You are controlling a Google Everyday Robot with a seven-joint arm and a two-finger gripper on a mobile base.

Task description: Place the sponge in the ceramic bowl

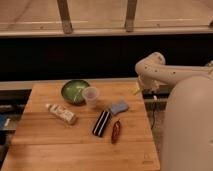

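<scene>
The sponge (119, 107), a small flat blue-grey pad, lies on the wooden table (50, 145) right of centre, just right of a translucent plastic cup (91, 96). The ceramic bowl (75, 91), dark green with a lighter inside, stands at the back of the table, touching or nearly touching the cup's left side. My white arm comes in from the right. Its gripper (136, 91) hangs at the table's back right edge, up and to the right of the sponge and apart from it.
A black striped block (101, 123) lies just in front of the sponge, with a red packet (116, 131) to its right. A white bottle lies on the left. My white body (187, 130) stands along the table's right edge. A dark wall runs behind.
</scene>
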